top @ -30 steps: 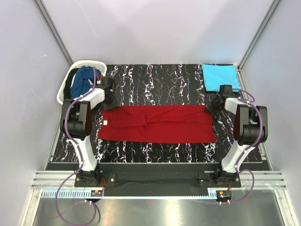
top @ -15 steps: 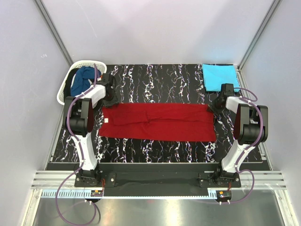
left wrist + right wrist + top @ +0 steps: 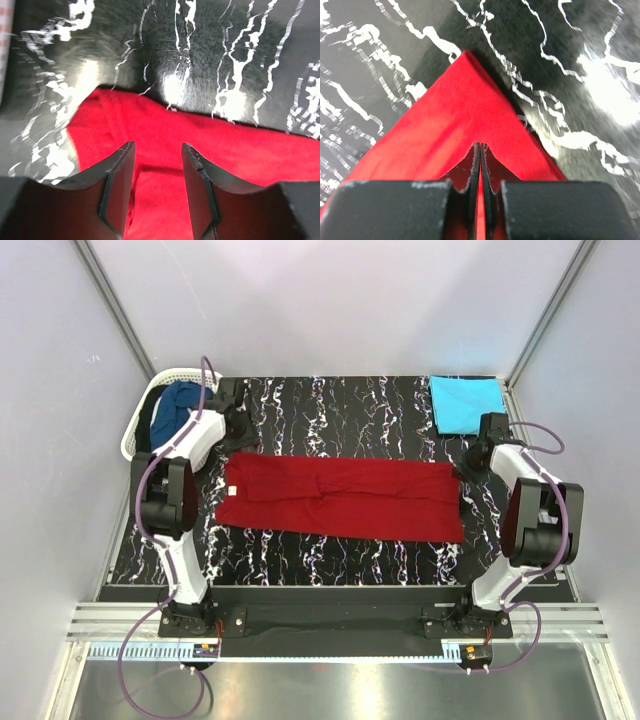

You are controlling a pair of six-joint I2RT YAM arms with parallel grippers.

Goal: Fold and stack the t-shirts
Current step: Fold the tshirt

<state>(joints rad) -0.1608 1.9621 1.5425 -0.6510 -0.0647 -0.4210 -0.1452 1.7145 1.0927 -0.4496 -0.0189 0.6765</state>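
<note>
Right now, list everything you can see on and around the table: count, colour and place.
red t-shirt: one, deep red, spread across table's middle
turquoise t-shirt: one, turquoise, folded, far right corner
blue t-shirt: one, dark blue, bunched in the basket
basket: one, white, far left corner
table: one, black with white veins
left gripper: one, black, open above red t-shirt's left end
right gripper: one, black, shut on red t-shirt's right corner

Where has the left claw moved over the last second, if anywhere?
Yes. The left claw moved toward the far edge of the table, further up alongside the white basket.
</note>
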